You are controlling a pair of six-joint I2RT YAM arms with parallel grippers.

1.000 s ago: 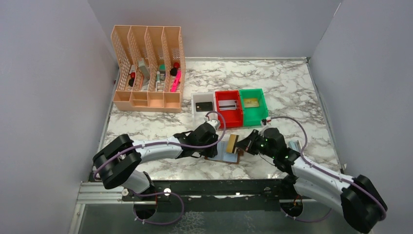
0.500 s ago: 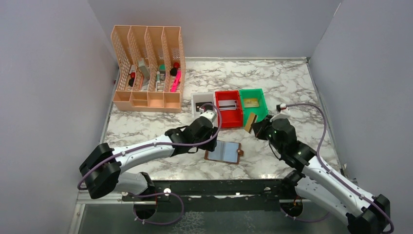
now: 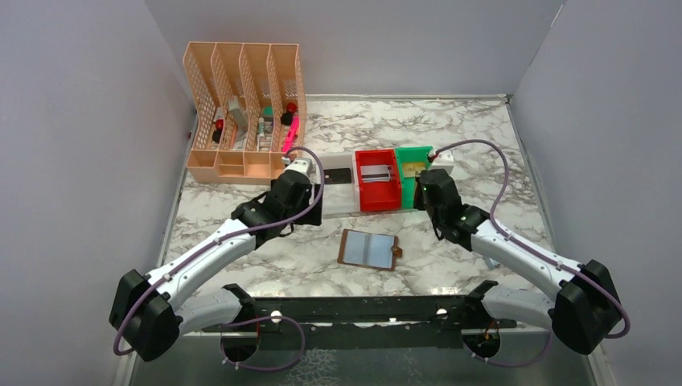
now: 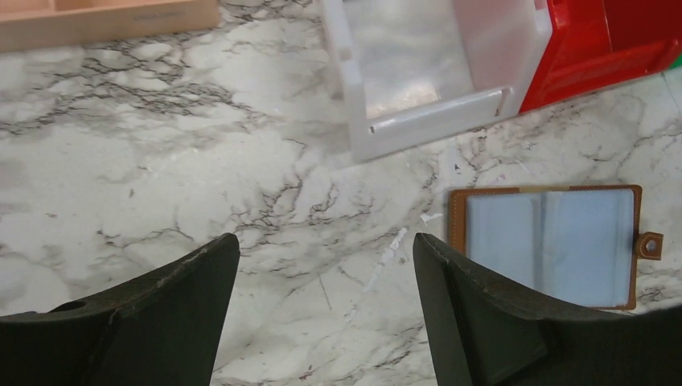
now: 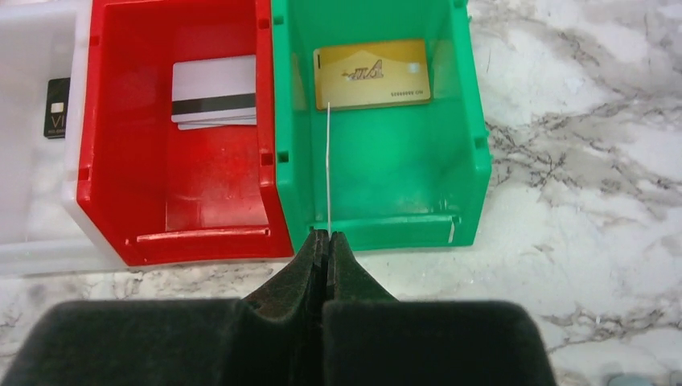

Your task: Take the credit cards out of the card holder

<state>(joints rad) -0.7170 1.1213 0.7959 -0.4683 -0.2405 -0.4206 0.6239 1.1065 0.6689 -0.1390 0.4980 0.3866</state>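
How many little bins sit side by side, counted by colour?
red bin: 1
green bin: 1
white bin: 1
Total: 3

Card holder: brown, open flat, pockets up.
Gold card: green bin.
Silvery-white card: red bin.
Black card: white bin.
Edge-on card: upright over green bin.

The left tool hung with jaws wide apart above the marble desk; the card holder lay open near a white bin and a red bin.
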